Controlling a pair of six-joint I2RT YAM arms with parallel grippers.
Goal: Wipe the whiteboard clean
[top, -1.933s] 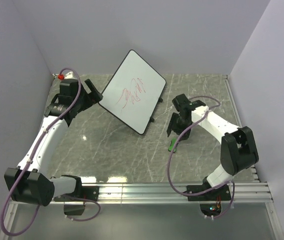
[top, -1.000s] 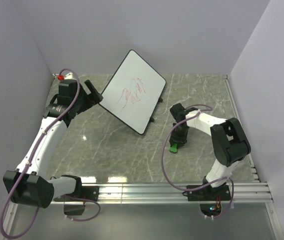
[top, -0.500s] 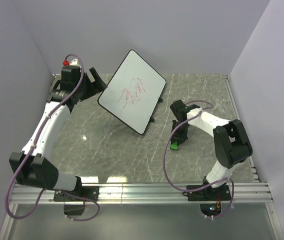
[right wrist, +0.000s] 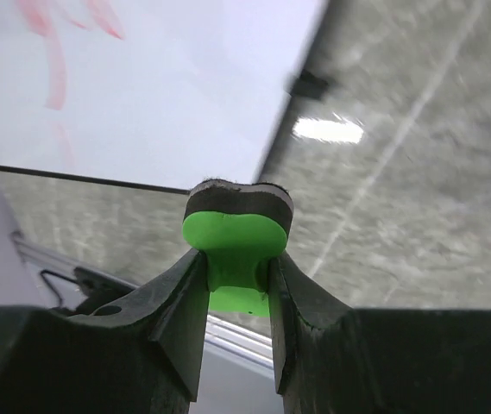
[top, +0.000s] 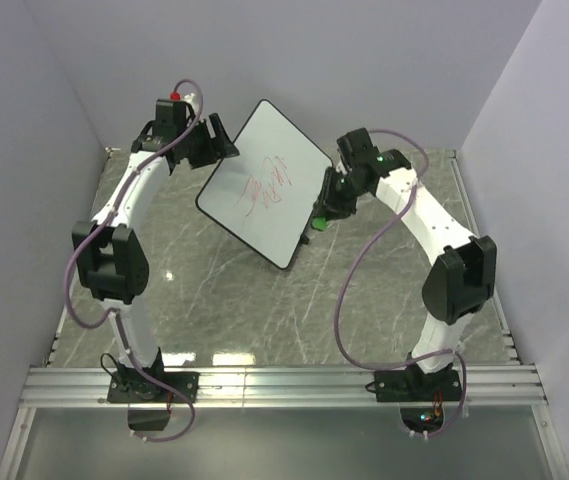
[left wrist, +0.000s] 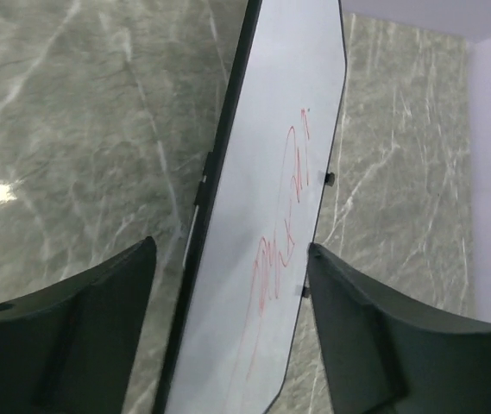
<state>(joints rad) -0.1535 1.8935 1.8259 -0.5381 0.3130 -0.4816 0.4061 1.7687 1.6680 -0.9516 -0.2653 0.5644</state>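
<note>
The whiteboard (top: 289,150) stands tilted at the middle back of the table, with a red scribble (top: 267,186) on its face. My left gripper (top: 220,141) is open at the board's upper left edge. In the left wrist view the board (left wrist: 288,129) runs edge-on between the spread fingers (left wrist: 81,319); I cannot tell if they touch it. My right gripper (top: 324,212) is shut on a green eraser (top: 317,222) beside the board's lower right edge. In the right wrist view the eraser (right wrist: 236,237) has black felt on its far face, just short of the board (right wrist: 167,95).
The grey marble tabletop (top: 214,290) lies in front of the board. Lilac walls (top: 54,120) close the left, back and right sides. An aluminium rail (top: 284,385) runs along the near edge. The board's small black feet (top: 321,200) stick out on its right side.
My right gripper has lifted the green eraser off the table and carried it up and left to the board's right side. My left arm has swung up and back to the board's upper left edge.
</note>
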